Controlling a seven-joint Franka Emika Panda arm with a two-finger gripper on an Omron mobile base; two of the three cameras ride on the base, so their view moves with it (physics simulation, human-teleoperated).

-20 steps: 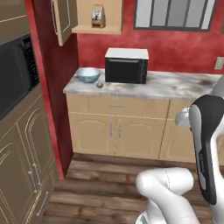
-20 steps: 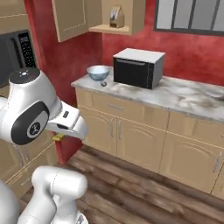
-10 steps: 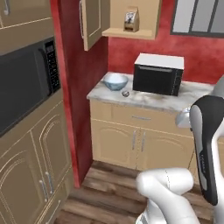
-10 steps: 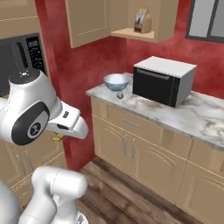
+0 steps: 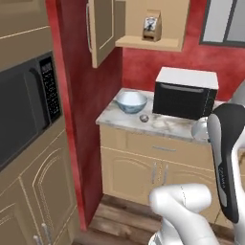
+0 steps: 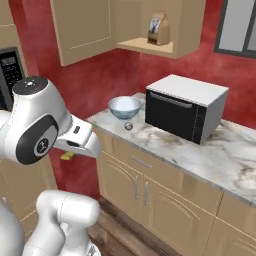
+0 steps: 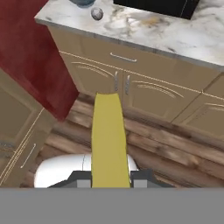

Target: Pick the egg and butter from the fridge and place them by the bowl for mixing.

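A marble worktop [image 5: 167, 128] on tan cabinets is seen against the red wall, with a black microwave [image 5: 184, 93] standing on it. At the worktop's left end sits the bowl [image 5: 130, 101], and the egg [image 5: 144, 117] lies just beside it, towards the microwave. The butter [image 7: 109, 140] is pinched in the closed gripper [image 7: 110, 178] and held above the wooden floor [image 7: 175, 148], well apart from the bowl; a yellow end [image 6: 67, 156] shows under the arm.
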